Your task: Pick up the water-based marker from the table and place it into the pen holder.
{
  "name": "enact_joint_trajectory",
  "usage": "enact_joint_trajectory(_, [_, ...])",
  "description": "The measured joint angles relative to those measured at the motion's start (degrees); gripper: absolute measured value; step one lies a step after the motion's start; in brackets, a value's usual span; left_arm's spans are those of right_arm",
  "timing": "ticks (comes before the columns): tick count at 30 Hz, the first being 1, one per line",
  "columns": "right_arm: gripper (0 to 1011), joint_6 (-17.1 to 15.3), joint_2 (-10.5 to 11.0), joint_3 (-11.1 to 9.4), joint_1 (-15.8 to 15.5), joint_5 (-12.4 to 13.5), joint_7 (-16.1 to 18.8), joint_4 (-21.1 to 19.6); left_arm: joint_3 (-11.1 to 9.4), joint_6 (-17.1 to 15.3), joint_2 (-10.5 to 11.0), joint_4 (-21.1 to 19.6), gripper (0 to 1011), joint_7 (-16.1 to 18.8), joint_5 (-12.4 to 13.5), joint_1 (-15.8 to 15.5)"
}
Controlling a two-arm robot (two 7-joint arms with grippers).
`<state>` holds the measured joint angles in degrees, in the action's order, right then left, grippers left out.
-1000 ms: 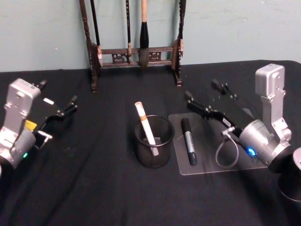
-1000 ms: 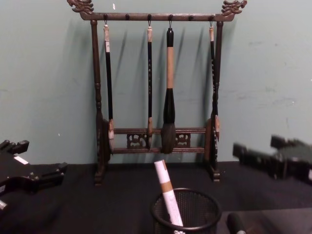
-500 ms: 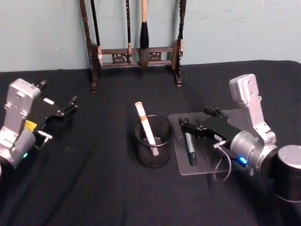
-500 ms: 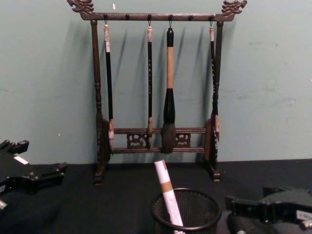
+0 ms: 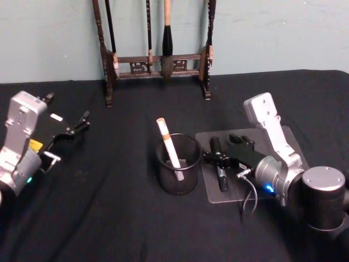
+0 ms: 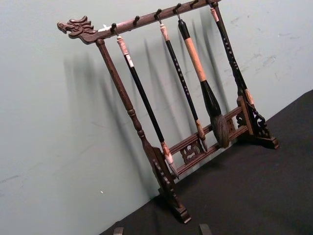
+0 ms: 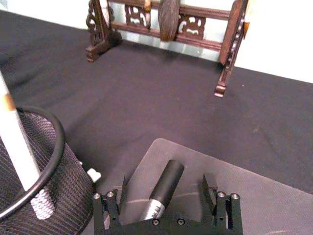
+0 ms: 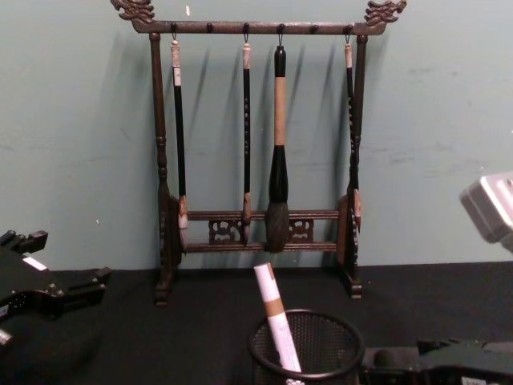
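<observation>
Marker point(image 7: 165, 186) lies flat on grey mat point(image 7: 274, 191), just right of pen holder point(image 5: 177, 183), w/ right gripper point(image 5: 218, 159) low over it, fingers point(image 7: 110, 198) spread wide, one either side of the barrel, gripping nothing yet. Step in hand looks to be the grasp: claw straddles the marker, lift not begun. Next move calls for closing squarely on the barrel approx mid-length, raising it clear of the holder's rim, then tipping it toward upright and lowering it inside; an off-centre pinch could let the round body roll or swing. Holder, a black mesh cup, already contains one white pen w/ orange band point(image 5: 169, 144) leaning on its left rim, so the side nearest the marker looks free. Left gripper point(image 5: 73, 130) parked over table point(image 5: 109, 218) at far left, fingers apart, empty. Brush rack point(image 8: 158, 160) at the back, four brushes hung, plays no part
</observation>
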<state>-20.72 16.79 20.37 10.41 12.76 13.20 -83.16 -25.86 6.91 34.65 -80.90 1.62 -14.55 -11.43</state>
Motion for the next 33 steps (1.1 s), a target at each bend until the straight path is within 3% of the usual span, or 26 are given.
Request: enact_joint_trajectory(33, [1002,-1.29,-2.37,-1.99,-0.58,-3.03,1.67,1.15,0.0,0.0,0.0,0.0,1001,0.0,0.0,0.0])
